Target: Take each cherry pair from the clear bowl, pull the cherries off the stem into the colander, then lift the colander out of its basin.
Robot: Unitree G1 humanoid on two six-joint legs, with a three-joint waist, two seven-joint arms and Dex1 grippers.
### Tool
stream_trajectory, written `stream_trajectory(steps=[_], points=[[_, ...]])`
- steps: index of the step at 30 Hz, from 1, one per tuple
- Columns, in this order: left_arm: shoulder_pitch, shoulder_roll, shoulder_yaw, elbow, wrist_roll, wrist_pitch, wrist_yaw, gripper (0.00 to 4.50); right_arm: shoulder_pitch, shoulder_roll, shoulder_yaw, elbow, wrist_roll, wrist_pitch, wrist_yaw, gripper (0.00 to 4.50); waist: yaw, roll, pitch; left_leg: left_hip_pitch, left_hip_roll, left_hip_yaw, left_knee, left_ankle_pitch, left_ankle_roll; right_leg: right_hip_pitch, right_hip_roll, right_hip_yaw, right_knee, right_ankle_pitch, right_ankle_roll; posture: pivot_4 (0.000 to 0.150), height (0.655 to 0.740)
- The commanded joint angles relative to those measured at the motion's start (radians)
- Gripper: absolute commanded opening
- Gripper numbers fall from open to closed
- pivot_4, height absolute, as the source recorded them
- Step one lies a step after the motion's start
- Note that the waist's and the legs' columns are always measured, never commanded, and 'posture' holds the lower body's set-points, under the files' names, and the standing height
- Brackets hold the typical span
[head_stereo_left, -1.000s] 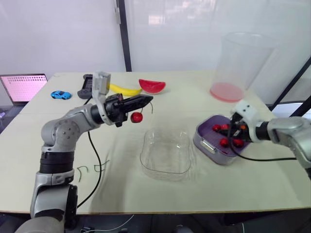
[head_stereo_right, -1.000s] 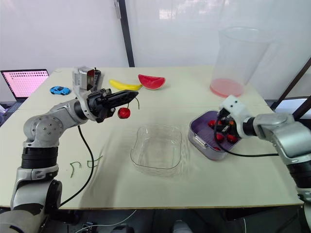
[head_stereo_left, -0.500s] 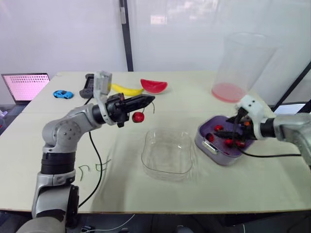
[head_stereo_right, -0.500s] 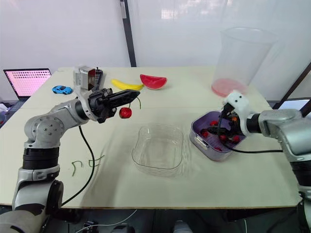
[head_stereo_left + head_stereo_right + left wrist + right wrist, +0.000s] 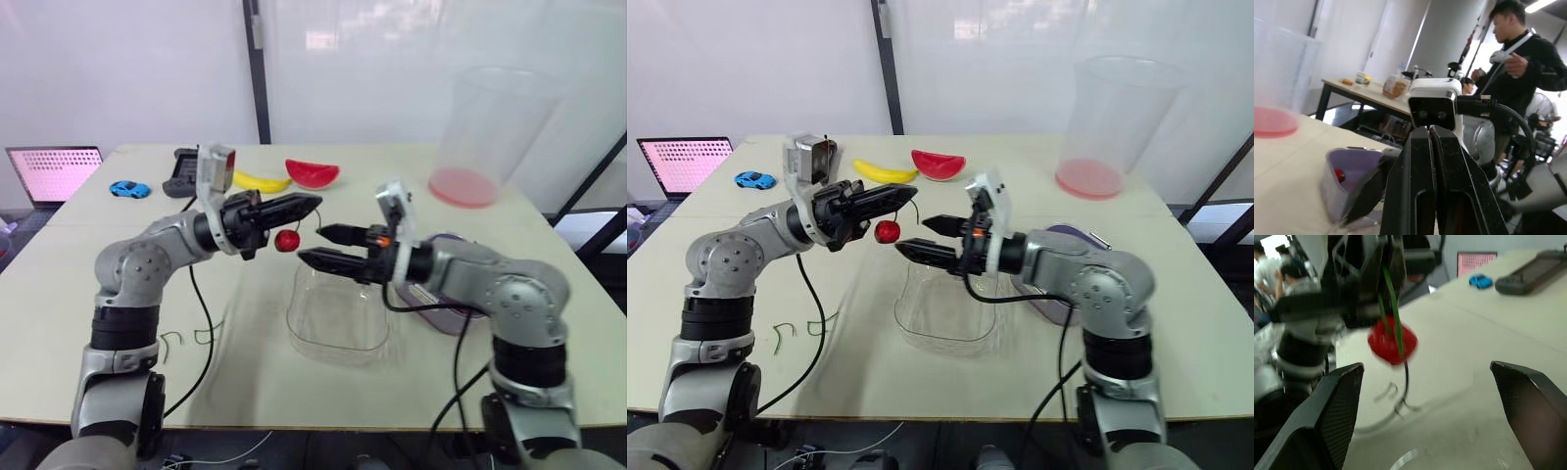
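Note:
My left gripper (image 5: 310,204) is shut on a green stem, and one red cherry (image 5: 287,240) hangs from it above the table. My right gripper (image 5: 310,245) is open, its tips just right of that cherry and over the clear bowl's (image 5: 338,345) far rim. In the right wrist view the cherry (image 5: 1392,340) hangs ahead, between the spread fingers (image 5: 1332,416). The purple basin (image 5: 1058,235) holding the colander sits right of the bowl, largely hidden by my right arm. The left wrist view shows a red cherry (image 5: 1339,175) inside the basin.
A watermelon slice (image 5: 313,173), a banana (image 5: 257,181), a black controller (image 5: 181,171), a blue toy car (image 5: 128,188) and a laptop (image 5: 54,173) lie at the back left. A tall clear bucket (image 5: 485,127) stands at the back right. Loose green stems (image 5: 186,338) lie near the front left.
My right gripper opened over the colander, then swung left across the bowl to the hanging cherry. My left gripper has kept its hold and barely moved.

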Motion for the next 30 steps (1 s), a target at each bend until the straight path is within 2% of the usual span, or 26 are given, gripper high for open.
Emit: stream_trajectory(steps=[1,7,10,15,30], points=[[-0.029,0.002,0.011,-0.027,-0.018,-0.001,0.007,0.0,-0.028,0.039,0.021,-0.021,0.001,-0.034,-0.044,4.41,-0.001,0.0,0.0,0.0,0.0,0.0,0.0,0.0,-0.001,0.0,0.0,0.0,0.0,0.0,0.0,0.15,0.738],[-0.022,-0.001,0.011,-0.034,-0.02,-0.003,0.011,0.0,-0.037,0.075,0.034,-0.004,0.01,-0.054,-0.079,4.41,0.0,0.0,0.0,0.0,0.0,0.0,0.0,0.001,-0.001,0.0,0.0,0.0,0.0,0.0,0.0,0.15,0.738],[-0.02,-0.002,0.012,-0.037,-0.021,-0.003,0.014,0.0,-0.034,0.083,0.037,0.007,0.013,-0.057,-0.089,3.58,-0.001,0.0,0.0,0.0,0.0,0.0,0.0,0.0,-0.001,0.0,0.0,0.0,0.0,0.0,0.0,0.15,0.738],[-0.016,0.0,0.013,-0.04,-0.02,-0.004,0.016,0.0,-0.032,0.082,0.04,0.009,0.02,-0.059,-0.095,1.27,-0.001,0.0,0.0,0.0,0.0,0.0,-0.001,0.0,0.0,0.0,0.0,0.0,0.0,0.0,0.0,0.15,0.738],[-0.017,0.004,0.016,-0.035,-0.01,-0.019,0.015,0.0,0.041,-0.026,0.101,-0.026,0.013,-0.01,-0.047,1.27,-0.001,0.0,0.0,0.0,0.0,0.0,-0.001,-0.001,0.002,0.0,0.0,0.0,0.0,0.0,0.0,0.15,0.738]])
